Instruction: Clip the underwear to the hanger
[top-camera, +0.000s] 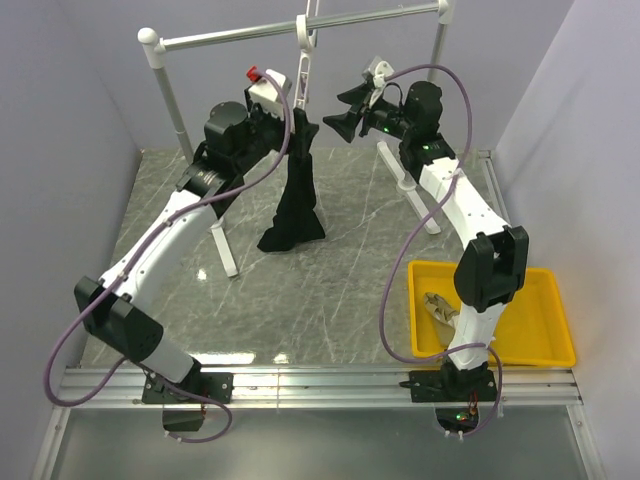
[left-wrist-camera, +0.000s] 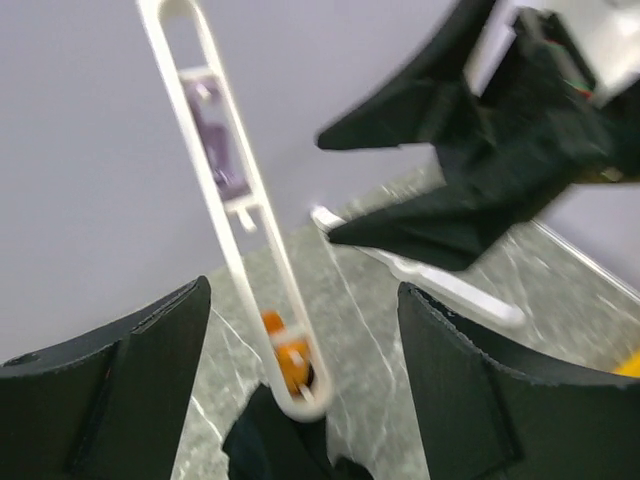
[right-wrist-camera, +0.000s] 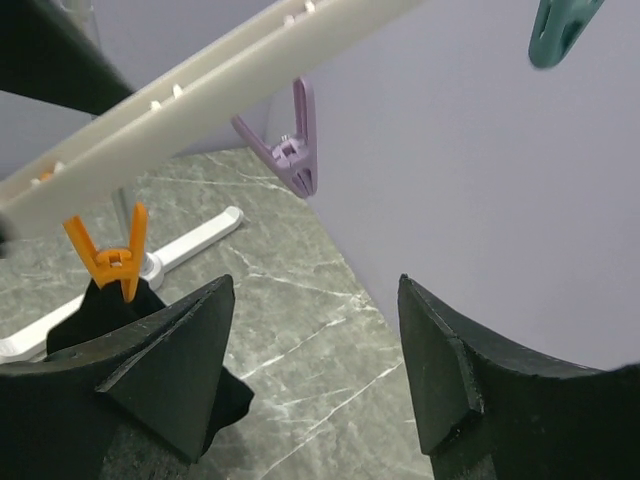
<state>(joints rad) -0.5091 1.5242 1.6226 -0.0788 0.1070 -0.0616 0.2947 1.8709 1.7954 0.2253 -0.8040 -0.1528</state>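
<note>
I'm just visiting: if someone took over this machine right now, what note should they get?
Left gripper: open, empty, straddling the slim white plastic hanger.
Right gripper: open, empty, beside it.
Black fabric underwear hangs from one small orange clip at the hanger's low end, bottom hanging free above the grey marble table.
Done: one clip on.
Left: probably a second clip, none seen attached.

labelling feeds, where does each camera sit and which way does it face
top external: above, behind the robot, looking down on left arm, right arm, hanger, underwear.
left wrist: wrist-mounted, faces the hanger past open left gripper.
right wrist: wrist-mounted, faces the hanger past open right gripper.
shared: both wrist views show the orange clip.
</note>
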